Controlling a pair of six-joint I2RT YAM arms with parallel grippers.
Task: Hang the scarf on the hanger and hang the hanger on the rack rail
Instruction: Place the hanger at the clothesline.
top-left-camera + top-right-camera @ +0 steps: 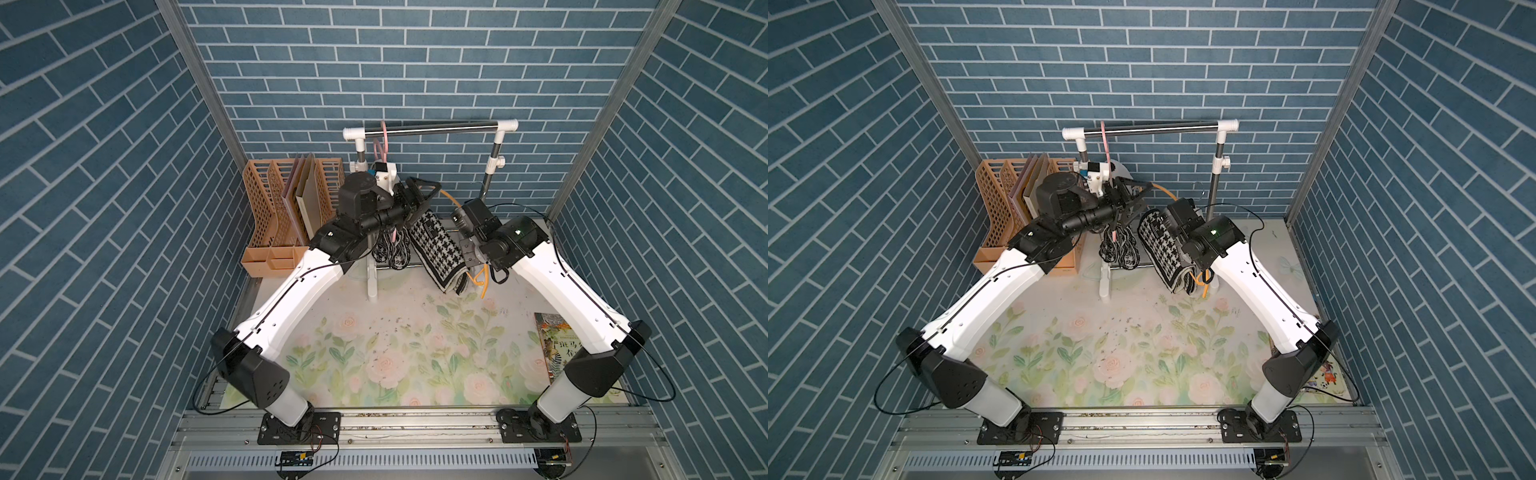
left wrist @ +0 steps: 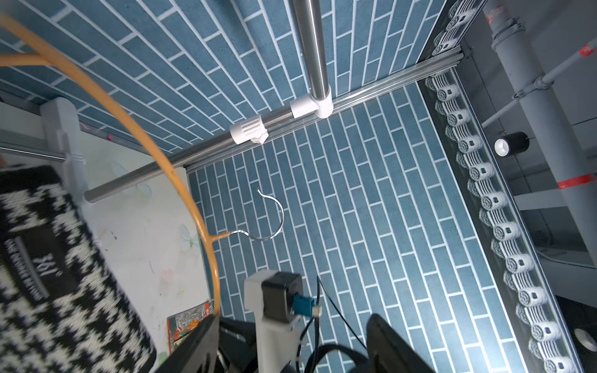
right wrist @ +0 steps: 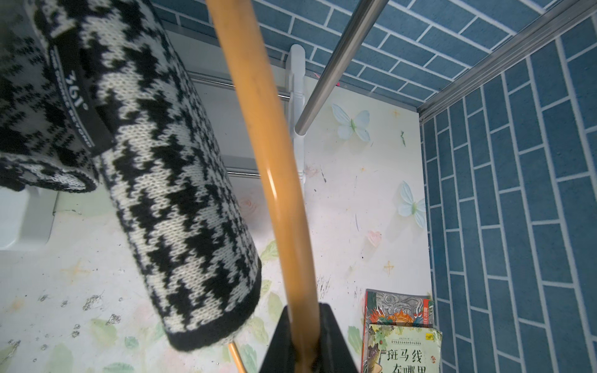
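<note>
Above the back of the floral-printed tabletop, the black-and-white houndstooth knitted scarf hangs folded double over the orange round-rod clothes hanger. Its doubled end dangles clear of the surface, and the cloth hides the part of the hanger that carries it. The right hand is clenched on the hanger's rod. The left hand stands released, one finger just beside the orange rod, grasping nothing. The draping itself looks done. The hanger's thin wire hook is free in the air, apart from the steel clothes rail with white plastic joints. What may be left, I judge, is to even out the scarf and perhaps hook the hanger on that rail, where a pink hanger carries another patterned black-and-white scarf. The houndstooth scarf's black sewn label reads "361°" above a line of small capitals too fine to read for certain. By the right arm, a picture book lying on the tabletop shows "斑马线", with a second line cut off at the picture's edge. A tan lattice file organiser stands on the left arm's side.
</note>
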